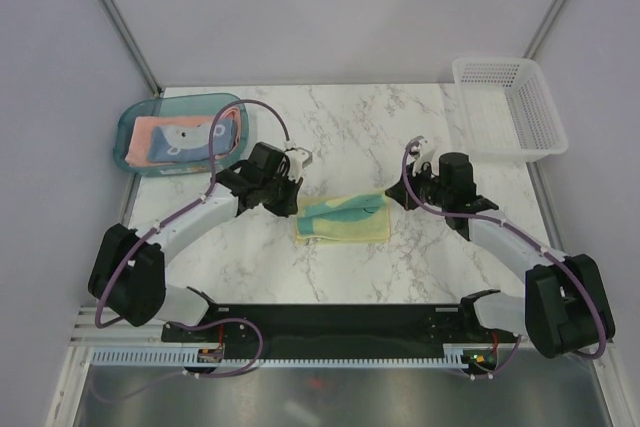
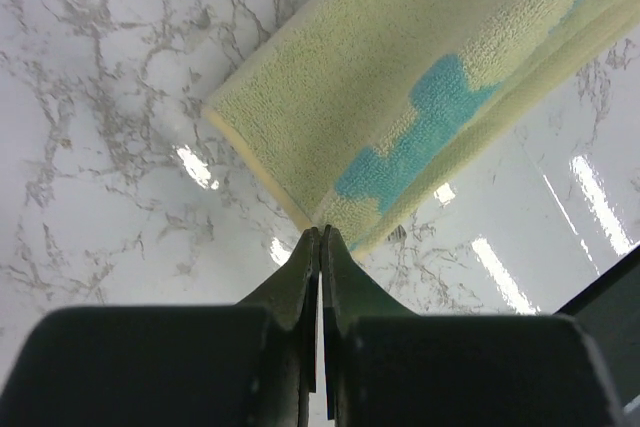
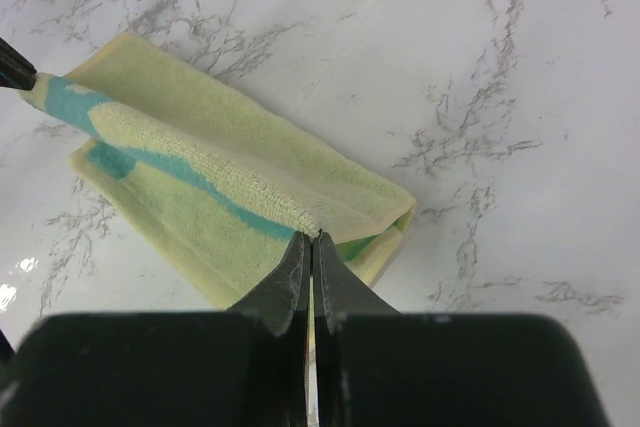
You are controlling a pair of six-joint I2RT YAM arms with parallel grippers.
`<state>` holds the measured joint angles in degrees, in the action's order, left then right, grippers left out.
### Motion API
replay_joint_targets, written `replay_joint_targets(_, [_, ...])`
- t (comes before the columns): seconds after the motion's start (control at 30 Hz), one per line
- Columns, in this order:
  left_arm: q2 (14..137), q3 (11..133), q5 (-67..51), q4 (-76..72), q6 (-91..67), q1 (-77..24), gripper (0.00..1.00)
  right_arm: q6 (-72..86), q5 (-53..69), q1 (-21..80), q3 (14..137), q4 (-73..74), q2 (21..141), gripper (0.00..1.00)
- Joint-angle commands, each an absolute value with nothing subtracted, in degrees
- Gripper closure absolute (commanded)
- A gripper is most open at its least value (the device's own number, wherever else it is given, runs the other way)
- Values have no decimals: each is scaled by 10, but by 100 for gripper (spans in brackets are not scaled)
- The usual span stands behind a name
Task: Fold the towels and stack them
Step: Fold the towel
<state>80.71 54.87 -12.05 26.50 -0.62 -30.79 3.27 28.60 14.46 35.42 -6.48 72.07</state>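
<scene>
At the middle of the tabletop [image 1: 350, 132] lies the pale yellow towel [image 1: 343, 219], partly folded, teal panel up. The left fingers [image 2: 300, 277] are pinched narrow on its left end, the right fingers [image 3: 292, 272] on a fold at its right end, both holding cloth.

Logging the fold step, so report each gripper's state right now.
Left gripper: shut, pinching a corner of the yellow towel.
Right gripper: shut, pinching the same towel's folded edge.
</scene>
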Motion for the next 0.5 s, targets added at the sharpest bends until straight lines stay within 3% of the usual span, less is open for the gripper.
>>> replay_joint_targets(0.0, [800, 533, -119, 283, -40, -318, 98, 52, 294, 157, 331, -84, 697, 100])
replay_joint_targets(0.47, [797, 511, -85, 316, -78, -365, 98, 187, 236, 188, 273, -66, 645, 100])
